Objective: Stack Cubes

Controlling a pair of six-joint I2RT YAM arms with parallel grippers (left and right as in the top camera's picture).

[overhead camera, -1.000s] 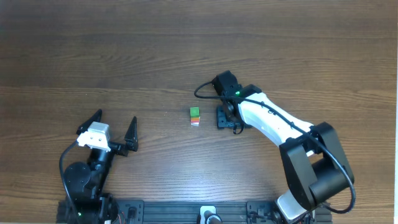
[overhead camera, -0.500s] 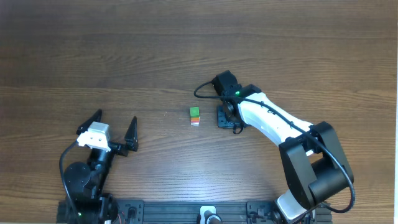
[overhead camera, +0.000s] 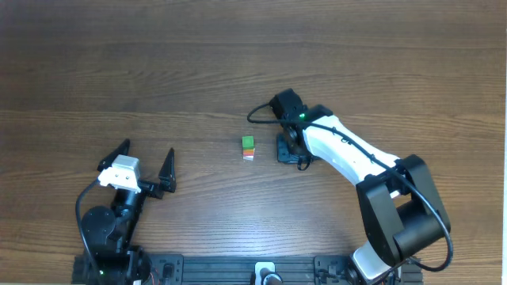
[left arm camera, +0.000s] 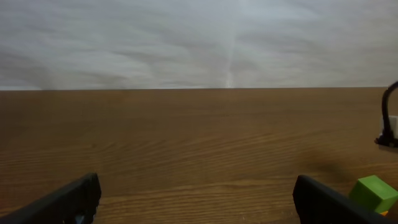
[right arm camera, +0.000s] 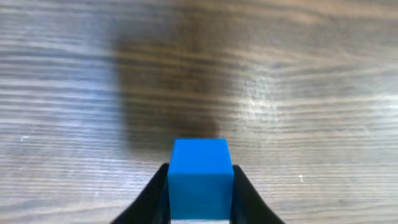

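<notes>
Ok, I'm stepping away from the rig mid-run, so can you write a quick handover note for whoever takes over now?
Left gripper: open, holding nothing, well away from the cubes.
Right gripper: fingers shut on the blue cube, beside the stack.
Done: green cube sits on the orange cube mid-table.
To do: lift the blue cube onto the green one and release.

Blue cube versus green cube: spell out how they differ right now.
The blue cube is clamped in the right gripper; the green cube is touched by no gripper. The green cube tops a small stack on the table; the blue cube is beside that stack, not on it. Both are plain, solid-coloured cubes.
</notes>
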